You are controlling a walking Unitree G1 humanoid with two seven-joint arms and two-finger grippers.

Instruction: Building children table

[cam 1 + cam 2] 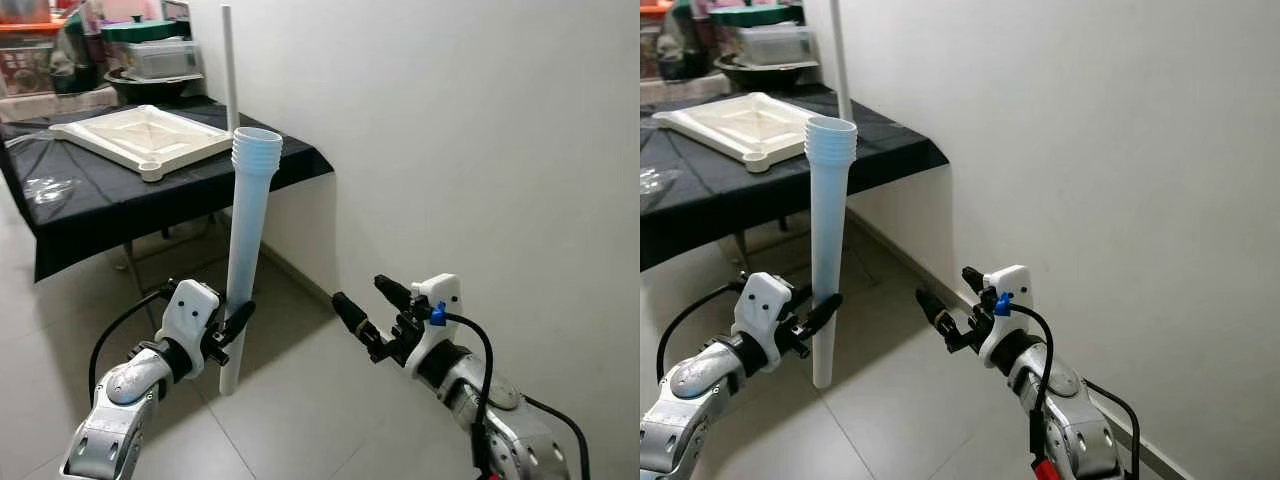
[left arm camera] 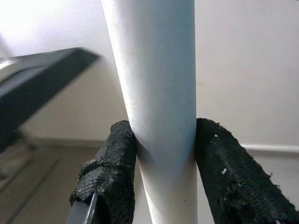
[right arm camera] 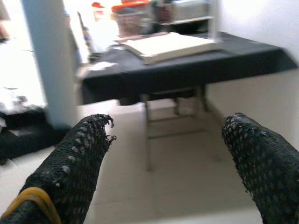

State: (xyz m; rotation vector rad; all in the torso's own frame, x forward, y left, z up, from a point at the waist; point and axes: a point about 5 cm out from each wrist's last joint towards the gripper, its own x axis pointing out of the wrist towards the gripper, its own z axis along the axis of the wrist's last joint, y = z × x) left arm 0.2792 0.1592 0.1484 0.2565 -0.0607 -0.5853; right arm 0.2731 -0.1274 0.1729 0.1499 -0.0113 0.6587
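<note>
A stack of several pale blue tapered table legs (image 1: 246, 250) is held upright with its narrow end above the tiled floor. My left gripper (image 1: 232, 327) is shut on its lower part; in the left wrist view both black pads (image 2: 112, 163) press the tube (image 2: 156, 93) from either side. A cream square tabletop (image 1: 140, 136) lies upside down on the black-covered table (image 1: 120, 195) behind. To the right of the legs, at about the same height, my right gripper (image 1: 362, 305) is open and holds nothing; it points toward them.
A white wall (image 1: 480, 150) runs close along the right, with a thin white leg (image 1: 229, 65) standing in a corner of the tabletop behind the stack. Boxes and a bowl (image 1: 150, 62) crowd the back of the table. Beige floor tiles (image 1: 300, 400) lie between my arms.
</note>
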